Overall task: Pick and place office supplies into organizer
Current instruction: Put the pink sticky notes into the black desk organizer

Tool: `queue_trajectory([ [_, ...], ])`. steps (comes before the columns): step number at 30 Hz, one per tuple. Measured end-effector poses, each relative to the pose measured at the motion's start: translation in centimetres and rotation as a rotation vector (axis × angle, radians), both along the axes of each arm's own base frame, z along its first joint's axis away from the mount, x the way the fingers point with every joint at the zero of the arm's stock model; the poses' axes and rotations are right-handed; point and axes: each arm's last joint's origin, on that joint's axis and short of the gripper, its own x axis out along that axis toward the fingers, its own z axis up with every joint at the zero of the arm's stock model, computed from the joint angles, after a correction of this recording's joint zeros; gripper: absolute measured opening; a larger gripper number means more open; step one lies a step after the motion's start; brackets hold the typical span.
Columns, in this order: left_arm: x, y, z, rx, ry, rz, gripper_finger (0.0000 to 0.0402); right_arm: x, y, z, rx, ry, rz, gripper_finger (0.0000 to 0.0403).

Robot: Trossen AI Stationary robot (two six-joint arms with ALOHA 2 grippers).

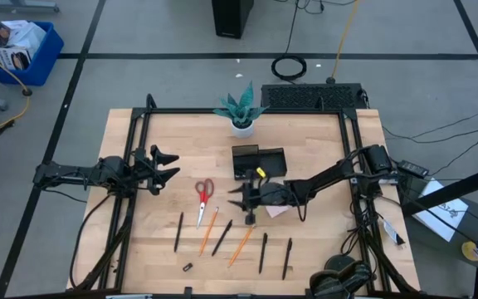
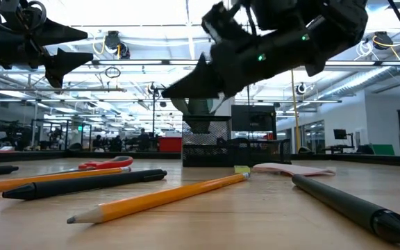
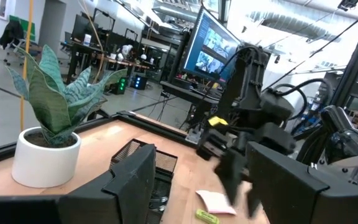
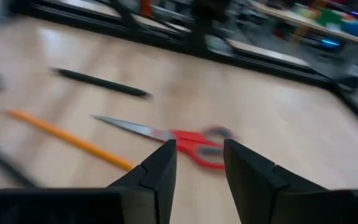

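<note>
Supplies lying spread on the desk [image 1: 322, 241], in front of the organizer [image 1: 258, 161]
Scissors [image 1: 203, 198] are lying left of the organizer; the sticky-note pad [image 1: 275, 211] is sitting just before it; the potted plant [image 1: 241, 112] is standing behind.

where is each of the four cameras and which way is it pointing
High view: above the table, looking straight down; both arms show, left hand and right hand.
Low view: at table-top height, looking level past a pencil into the room; both arms hang overhead.
Left wrist view: on the left arm, facing the plant and organizer; its own fingers show.
Right wrist view: on the right arm, facing the scissors; its fingers stand apart, empty.
Shared: high and right wrist views both show the scissors.
</note>
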Motion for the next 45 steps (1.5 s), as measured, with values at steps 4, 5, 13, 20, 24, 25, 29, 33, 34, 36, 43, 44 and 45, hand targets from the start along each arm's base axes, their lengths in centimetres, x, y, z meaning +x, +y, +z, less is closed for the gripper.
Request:
queue_trajectory([
  [4, 0.0, 0.0, 0.0, 0.007, 0.001, 0.001, 0.0255, -0.1, 1.0, 0.2, -0.006, -0.021, 0.112, 0.0125],
  [5, 0.0, 0.0, 0.0, 0.007, 0.002, 0.001, 0.0255, -0.1, 1.1, 0.3, -0.008, -0.024, 0.120, 0.0124],
  [13, 0.1, -0.5, -0.2, -0.071, 0.017, -0.179, 0.0255, -0.1, 1.2, 0.2, -0.004, -0.022, 0.121, 0.0122],
  [20, 0.1, -0.6, -0.1, -0.089, 0.001, -0.201, 0.0255, -0.5, 1.2, -1.0, -0.009, 0.108, 0.118, 0.0121],
  [24, 0.1, -0.5, -0.1, -0.086, 0.000, -0.172, 0.0255, -1.0, 1.7, -1.7, -0.078, 0.185, 0.158, 0.0121],
  [25, 0.1, -0.4, -0.1, -0.083, 0.000, -0.162, 0.0255, -1.1, 2.1, -1.7, -0.097, 0.183, 0.175, 0.0121],
  [29, 0.1, -0.4, -0.1, -0.064, 0.002, -0.145, 0.0255, -1.4, 3.5, -1.5, -0.151, 0.158, 0.235, 0.0121],
  [33, 0.1, -0.4, -0.1, -0.064, 0.001, -0.145, 0.0255, -1.6, 4.0, -1.1, -0.167, 0.146, 0.225, 0.0121],
  [34, 0.1, -0.4, -0.1, -0.064, 0.001, -0.142, 0.0255, -1.6, 4.1, -0.8, -0.160, 0.140, 0.224, 0.0120],
  [36, 0.1, -0.4, -0.1, -0.066, 0.000, -0.130, 0.0255, -1.7, 4.1, -0.3, -0.140, 0.132, 0.221, 0.0119],
  [43, 0.1, -0.3, -0.1, -0.071, -0.001, -0.118, 0.0255, -2.4, 2.9, 1.9, -0.004, 0.138, 0.005, 0.0118],
  [44, 0.1, -0.3, -0.1, -0.070, 0.000, -0.117, 0.0255, -2.5, 2.7, 2.1, 0.006, 0.151, -0.010, 0.0118],
  [45, 0.1, -0.3, -0.1, -0.070, 0.000, -0.117, 0.0255, -2.6, 2.5, 2.1, 0.017, 0.164, -0.025, 0.0118],
])
